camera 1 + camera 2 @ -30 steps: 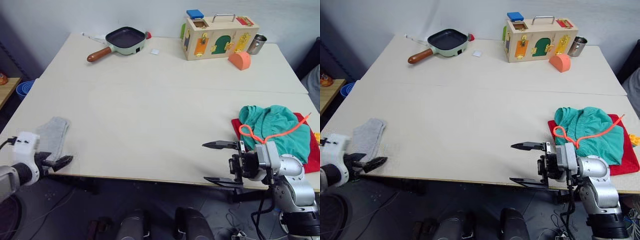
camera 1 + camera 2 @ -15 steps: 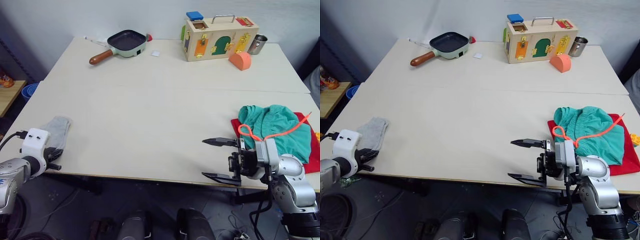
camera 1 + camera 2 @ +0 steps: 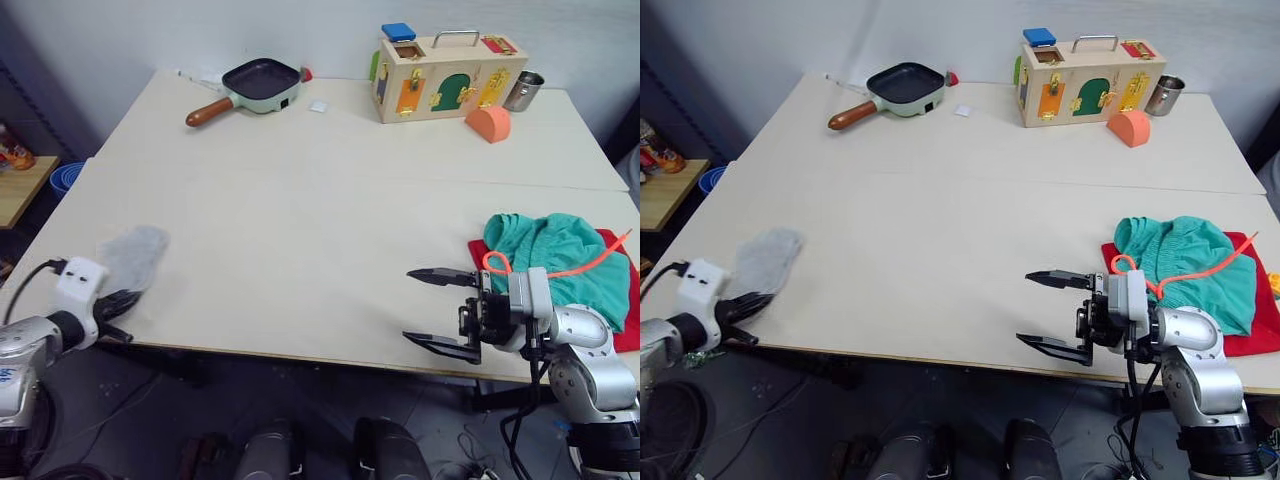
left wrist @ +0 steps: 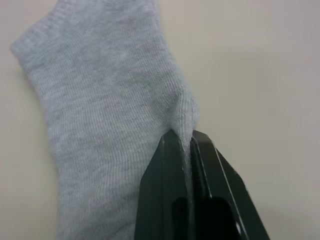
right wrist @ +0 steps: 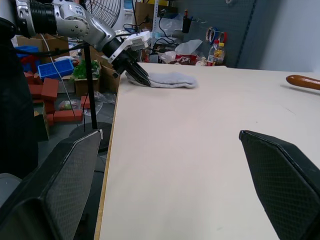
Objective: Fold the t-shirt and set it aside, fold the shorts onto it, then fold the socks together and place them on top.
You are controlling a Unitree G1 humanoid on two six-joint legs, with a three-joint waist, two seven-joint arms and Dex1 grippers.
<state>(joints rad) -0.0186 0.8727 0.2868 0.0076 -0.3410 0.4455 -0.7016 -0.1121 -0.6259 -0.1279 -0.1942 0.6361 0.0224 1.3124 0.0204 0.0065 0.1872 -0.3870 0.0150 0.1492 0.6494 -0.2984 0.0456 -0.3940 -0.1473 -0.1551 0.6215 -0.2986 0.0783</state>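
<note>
I see the pale table [image 3: 300, 230] carrying socks [image 3: 135, 255] at its near left edge, shorts [image 3: 560, 260] lying on the t-shirt [image 3: 628, 325] at the right, and a pan [image 3: 255, 82], toy box [image 3: 450, 75], cup [image 3: 523, 90] and orange block [image 3: 488, 123] along the far side.

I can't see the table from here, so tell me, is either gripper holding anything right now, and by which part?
The left gripper is shut on the socks, pinching a raised fold of knit at their edge. The right gripper is open and holds nothing.
</note>
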